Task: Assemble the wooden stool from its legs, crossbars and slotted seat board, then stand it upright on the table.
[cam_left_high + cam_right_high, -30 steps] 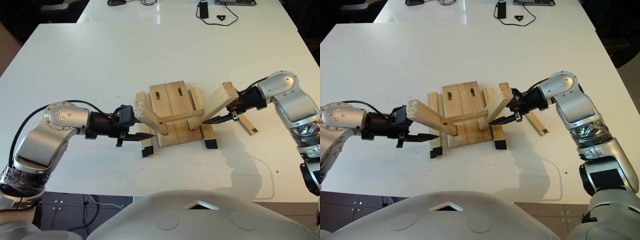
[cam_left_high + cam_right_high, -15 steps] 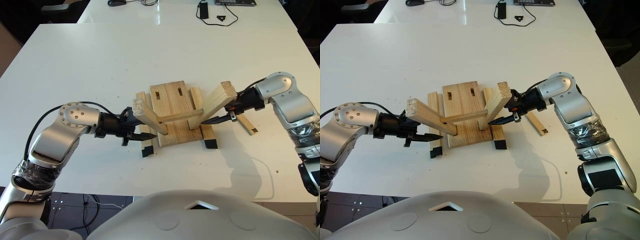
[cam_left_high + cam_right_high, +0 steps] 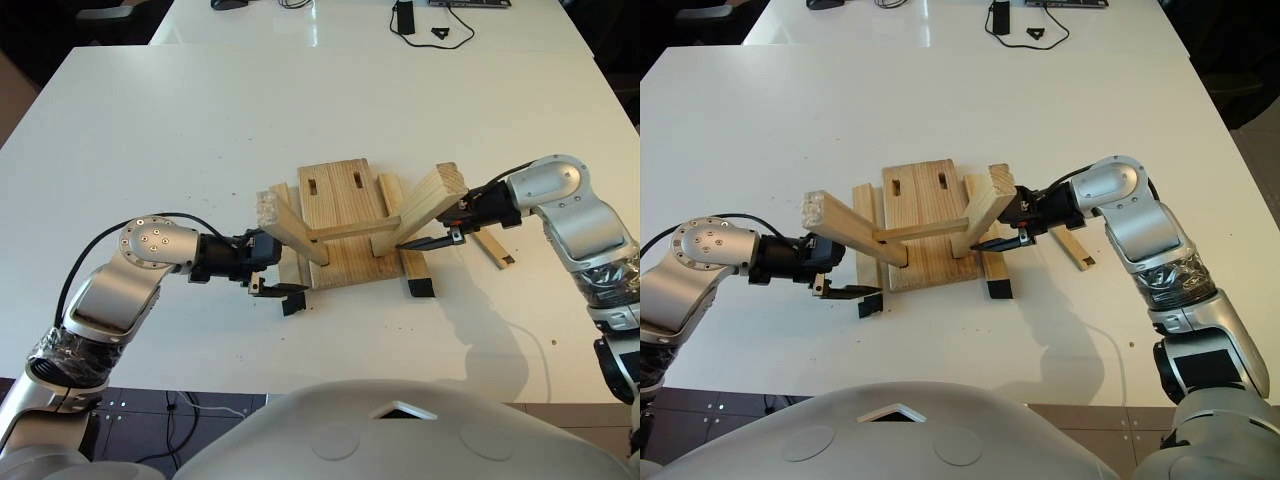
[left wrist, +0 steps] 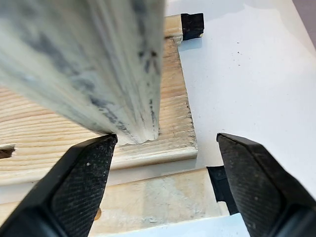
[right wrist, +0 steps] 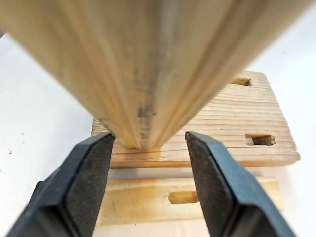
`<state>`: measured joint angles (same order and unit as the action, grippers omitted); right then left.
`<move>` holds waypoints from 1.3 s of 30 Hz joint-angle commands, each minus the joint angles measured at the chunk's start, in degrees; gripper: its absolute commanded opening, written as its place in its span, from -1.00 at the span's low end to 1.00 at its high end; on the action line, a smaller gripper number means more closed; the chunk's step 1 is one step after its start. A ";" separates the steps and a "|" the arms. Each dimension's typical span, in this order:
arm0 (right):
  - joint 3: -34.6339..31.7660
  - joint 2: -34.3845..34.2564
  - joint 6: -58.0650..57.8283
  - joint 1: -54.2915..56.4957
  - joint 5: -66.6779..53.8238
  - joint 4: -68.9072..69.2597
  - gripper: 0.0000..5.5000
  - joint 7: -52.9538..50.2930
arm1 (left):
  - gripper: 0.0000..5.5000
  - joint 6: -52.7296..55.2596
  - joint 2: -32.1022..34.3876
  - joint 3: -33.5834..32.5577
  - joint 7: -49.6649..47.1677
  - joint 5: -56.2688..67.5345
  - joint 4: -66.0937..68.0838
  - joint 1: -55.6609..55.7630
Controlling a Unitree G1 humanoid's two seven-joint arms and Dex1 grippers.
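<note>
Wood fills most of both wrist views, so the upper ends of the leaning pieces are cut off there. The seat board (image 3: 338, 195) lies flat near the middle of the white table (image 3: 150, 130), with its two slots on the far side. It lies between two more legs (image 3: 420, 287) with black tips. Above the board, a left leg (image 3: 290, 228) and a right leg (image 3: 432, 198) lean outward, joined by a crossbar (image 3: 355, 230). The right end effector (image 5: 148, 140) is open at the lower part of the right leg. The left end effector (image 4: 167, 143) is spread wider than the left leg, with one finger (image 4: 84, 173) against it. A loose bar (image 3: 493, 250) lies just beyond the right end effector, partly hidden by it. Behind is a second table (image 3: 330, 25) with cables (image 3: 405, 18).
</note>
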<state>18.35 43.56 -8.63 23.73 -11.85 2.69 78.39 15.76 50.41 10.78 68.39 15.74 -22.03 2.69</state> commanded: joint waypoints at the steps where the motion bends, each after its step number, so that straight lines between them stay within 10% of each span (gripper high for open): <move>1: -3.37 2.55 -0.20 -1.18 -1.52 1.35 -0.04 0.41 | 0.35 -2.04 2.36 -2.23 0.62 -0.43 0.67 -2.17; 21: 0.71 -8.03 8.63 -2.35 8.00 -20.60 -0.04 -9.42 | 0.35 -6.97 -2.87 -0.18 -1.69 -3.41 18.28 -4.25; 39: -6.64 3.54 18.01 -7.96 9.79 -33.50 -0.04 -11.44 | 0.35 -13.15 0.61 -4.42 -2.93 -3.78 34.39 -9.57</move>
<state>11.46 45.41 10.17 18.86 -4.86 -28.77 67.23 0.36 47.72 5.36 66.34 17.50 7.43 -1.67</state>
